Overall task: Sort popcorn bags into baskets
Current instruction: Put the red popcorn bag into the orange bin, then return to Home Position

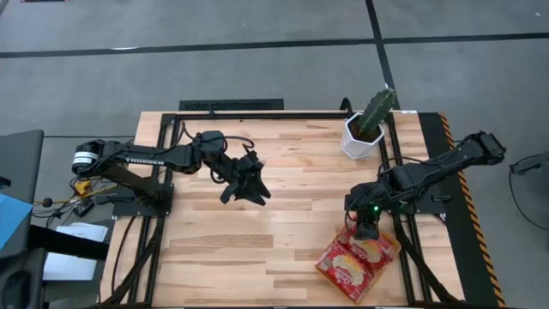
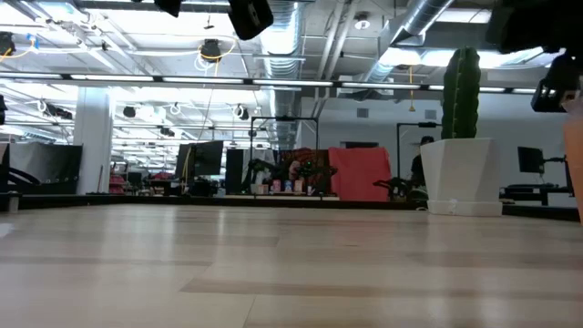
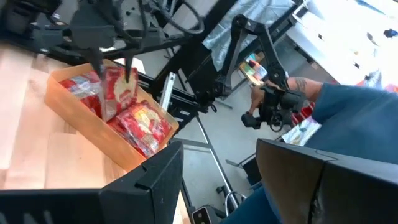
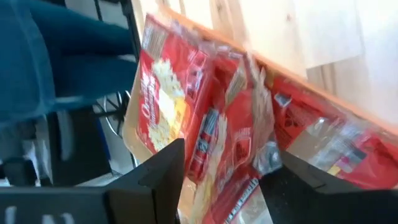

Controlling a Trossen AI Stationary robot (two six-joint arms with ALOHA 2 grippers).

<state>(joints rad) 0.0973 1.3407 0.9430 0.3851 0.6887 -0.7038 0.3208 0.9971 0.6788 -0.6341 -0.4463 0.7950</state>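
the left gripper hangs over bare wood well left of the orange basket, its fingers parted and holding nothing. further right, the right gripper stands directly above the basket's far edge, its fingers spread around an upright small popcorn packet that points down into the basket; whether they grip it i cannot tell. the larger popcorn bags lie flat inside, beneath the fingers. the right arm is far nearer. the cactus pot stands beyond the basket, clear of the drop. a person's sleeve shows off the surface.
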